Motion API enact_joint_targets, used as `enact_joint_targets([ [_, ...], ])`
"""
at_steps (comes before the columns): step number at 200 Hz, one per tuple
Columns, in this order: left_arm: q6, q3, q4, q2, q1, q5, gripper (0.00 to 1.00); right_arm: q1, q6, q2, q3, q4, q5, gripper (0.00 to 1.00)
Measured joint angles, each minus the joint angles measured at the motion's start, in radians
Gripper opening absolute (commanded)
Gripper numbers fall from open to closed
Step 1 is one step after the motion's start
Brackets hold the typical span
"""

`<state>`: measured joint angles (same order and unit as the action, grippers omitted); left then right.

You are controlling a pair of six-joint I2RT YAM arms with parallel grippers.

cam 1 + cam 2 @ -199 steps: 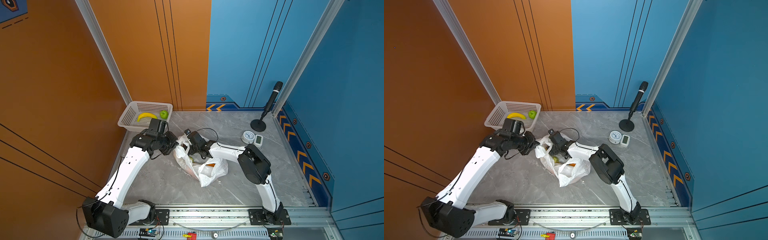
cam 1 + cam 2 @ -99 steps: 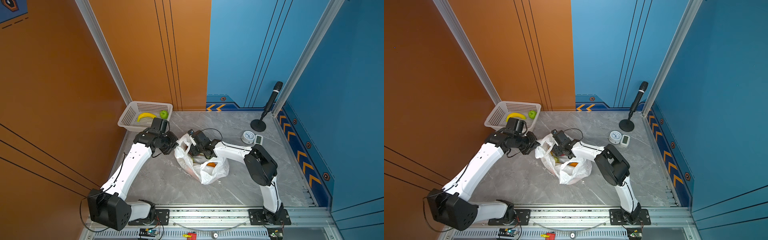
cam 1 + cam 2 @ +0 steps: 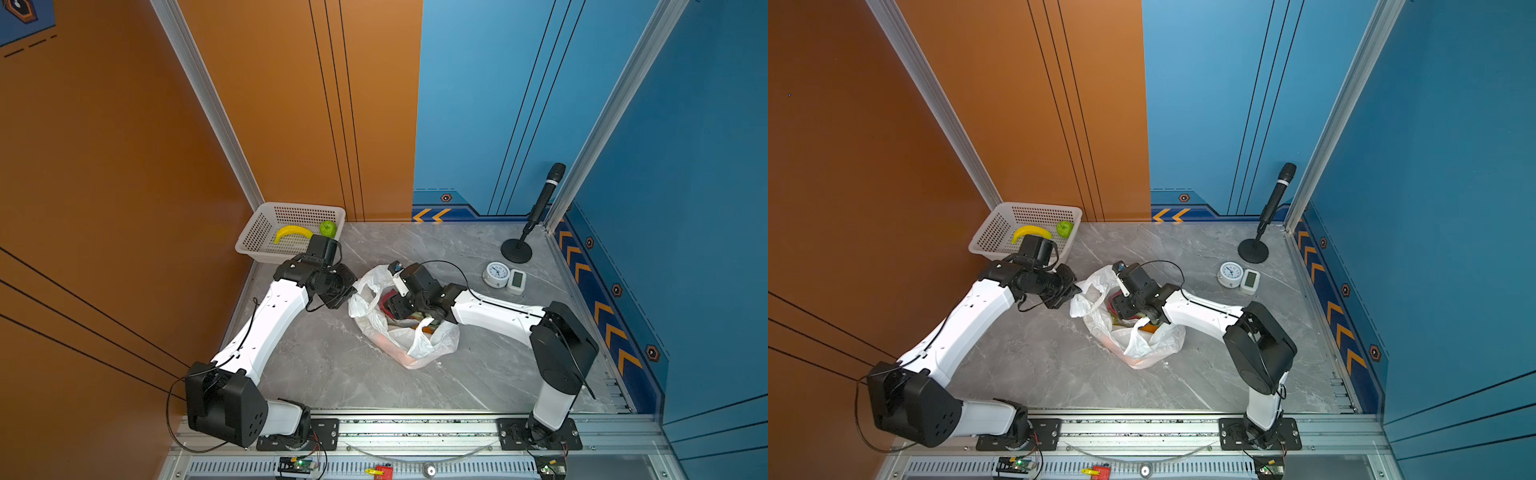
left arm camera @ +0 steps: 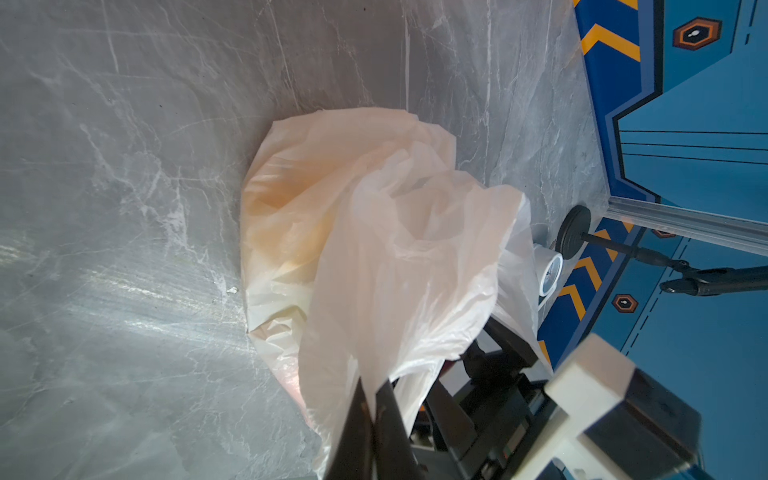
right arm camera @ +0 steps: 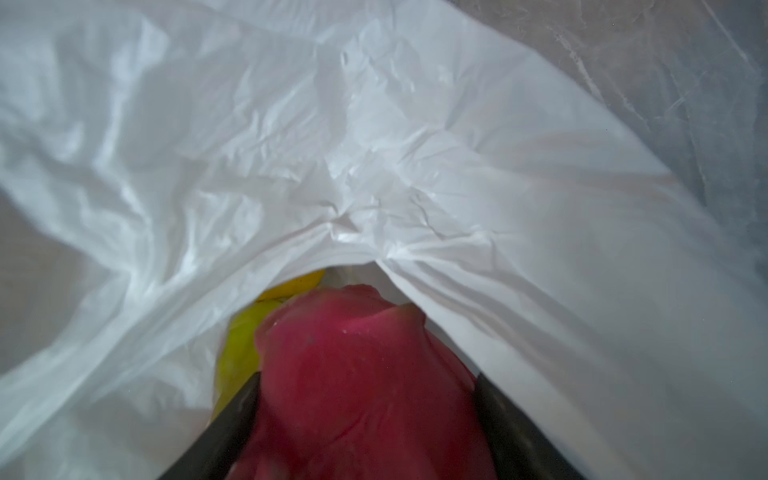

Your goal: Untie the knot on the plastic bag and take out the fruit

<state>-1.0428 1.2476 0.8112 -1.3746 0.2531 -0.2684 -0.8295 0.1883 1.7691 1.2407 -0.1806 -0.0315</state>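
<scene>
Right gripper (image 5: 365,384): inside the open mouth of the thin, crinkly, translucent white plastic bag (image 5: 374,145). Its two black fingers (image 5: 237,415) press on opposite flanks of a pink-red dragon fruit (image 5: 357,345), clamped on it. A yellow-green fruit (image 5: 241,345) lies just beside the dragon fruit, and a yellow piece (image 5: 299,282) sits behind it, both in the bag.

Left gripper (image 4: 374,392): jaws together, pinching a fold of the bag's rim film and holding that side up off the surface.

Bag position: near the middle of the grey marble-pattern tabletop (image 3: 332,374), between the two arms in both top views. One round orange fruit (image 3: 424,329) shows through the mouth, and an orange tint shows through the film on the near side.

Surface: a white plastic mesh basket (image 3: 257,232) stands in the far left corner, holding a curved yellow banana (image 3: 291,233) and a round green fruit (image 3: 328,227). A black microphone on a round-base stand (image 3: 516,251) is in the far right corner. Near it are a small white round clock (image 3: 496,274) and a small white display unit (image 3: 517,281), touching or almost touching.

Room: orange wall panels (image 3: 124,166) on the left and at the far left, blue panels (image 3: 685,166) on the right and at the far right, with chevron-striped skirting. Both arm bases sit on an aluminium rail (image 3: 415,428) at the near edge.
</scene>
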Motion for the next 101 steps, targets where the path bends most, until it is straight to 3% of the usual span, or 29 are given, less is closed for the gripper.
enact_joint_targets([
  [55,0.011,0.0,0.0,-0.004,0.0,0.005,0.08,-0.003,0.06,-0.142,-0.09,0.018,-0.037,0.46],
  [101,0.044,0.006,-0.003,-0.008,0.0,0.007,0.16,0.001,0.197,-0.235,-0.111,0.078,-0.083,0.47],
])
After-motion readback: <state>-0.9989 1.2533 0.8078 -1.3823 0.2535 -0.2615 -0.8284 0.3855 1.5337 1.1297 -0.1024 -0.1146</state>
